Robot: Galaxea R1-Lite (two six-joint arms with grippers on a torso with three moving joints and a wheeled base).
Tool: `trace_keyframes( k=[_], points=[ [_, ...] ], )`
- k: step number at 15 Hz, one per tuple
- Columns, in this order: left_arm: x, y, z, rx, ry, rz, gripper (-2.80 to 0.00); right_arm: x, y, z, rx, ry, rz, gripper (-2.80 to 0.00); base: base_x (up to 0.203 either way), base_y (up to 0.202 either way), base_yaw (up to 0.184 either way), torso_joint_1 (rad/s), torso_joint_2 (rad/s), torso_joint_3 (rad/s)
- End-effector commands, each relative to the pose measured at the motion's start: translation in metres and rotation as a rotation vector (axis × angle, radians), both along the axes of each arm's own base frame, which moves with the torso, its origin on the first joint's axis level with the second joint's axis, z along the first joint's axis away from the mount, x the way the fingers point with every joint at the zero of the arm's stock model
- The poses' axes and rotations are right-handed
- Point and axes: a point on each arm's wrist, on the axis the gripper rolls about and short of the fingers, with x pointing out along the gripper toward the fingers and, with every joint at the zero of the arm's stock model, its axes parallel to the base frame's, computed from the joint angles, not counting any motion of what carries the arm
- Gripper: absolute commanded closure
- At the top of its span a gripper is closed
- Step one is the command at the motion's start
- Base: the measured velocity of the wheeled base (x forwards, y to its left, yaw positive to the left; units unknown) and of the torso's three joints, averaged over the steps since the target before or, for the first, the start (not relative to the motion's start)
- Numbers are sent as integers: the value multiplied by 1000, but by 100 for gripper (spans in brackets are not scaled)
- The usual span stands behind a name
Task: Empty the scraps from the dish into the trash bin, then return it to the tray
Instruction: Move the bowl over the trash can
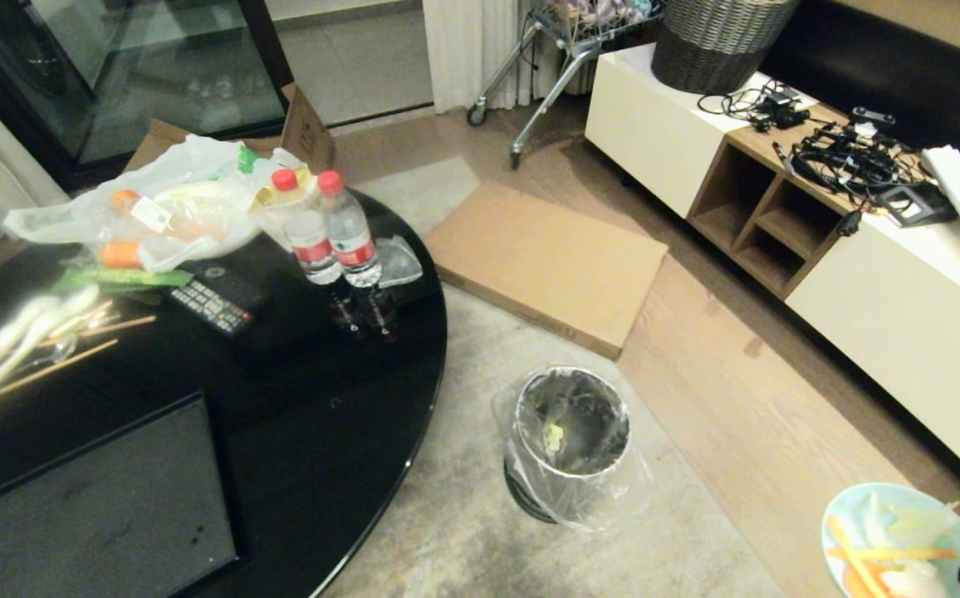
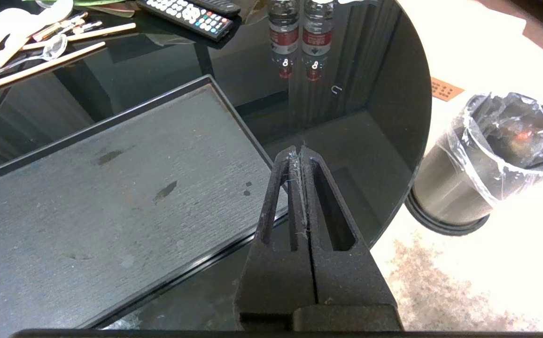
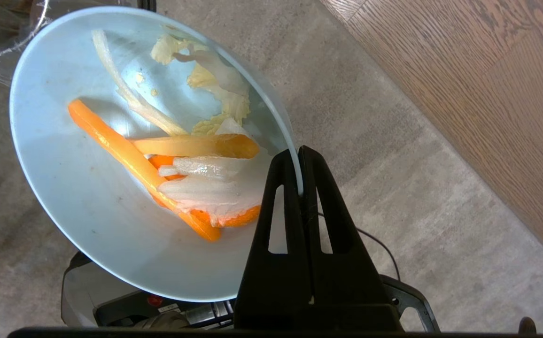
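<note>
Wooden floor (image 1: 746, 399) with a grey rug (image 1: 480, 515) — beside it a low white sideboard (image 1: 903, 316), a woven basket (image 1: 717, 41) on top.

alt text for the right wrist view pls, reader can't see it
The right hand is shut on the rim of a pale blue dish, held over grey floor. Orange carrot strips and pale peelings, the scraps, lie in it. The bagged rim of the trash bin shows at one corner, past the dish's far edge.

Both grippers' fingers (image 2: 299, 155) together.
</note>
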Motion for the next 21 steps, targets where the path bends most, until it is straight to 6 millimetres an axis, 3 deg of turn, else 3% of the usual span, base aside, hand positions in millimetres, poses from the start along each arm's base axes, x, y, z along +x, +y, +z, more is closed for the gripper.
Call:
trace_keyframes(
  k=[1,15,21],
  points=[
    [0,0,0,0,-1,1,0,-1,0,-1,0,2,-2,0,0,0,0,0,0,0],
    [0,0,0,-2,-1,-4,0,-3,0,-6,-3,23,-2,0,0,0,0,0,0,-3],
    [0,0,0,-3,-1,-4,0,-4,0,-6,-3,22,-3,0,0,0,0,2,4,-164]
  ],
)
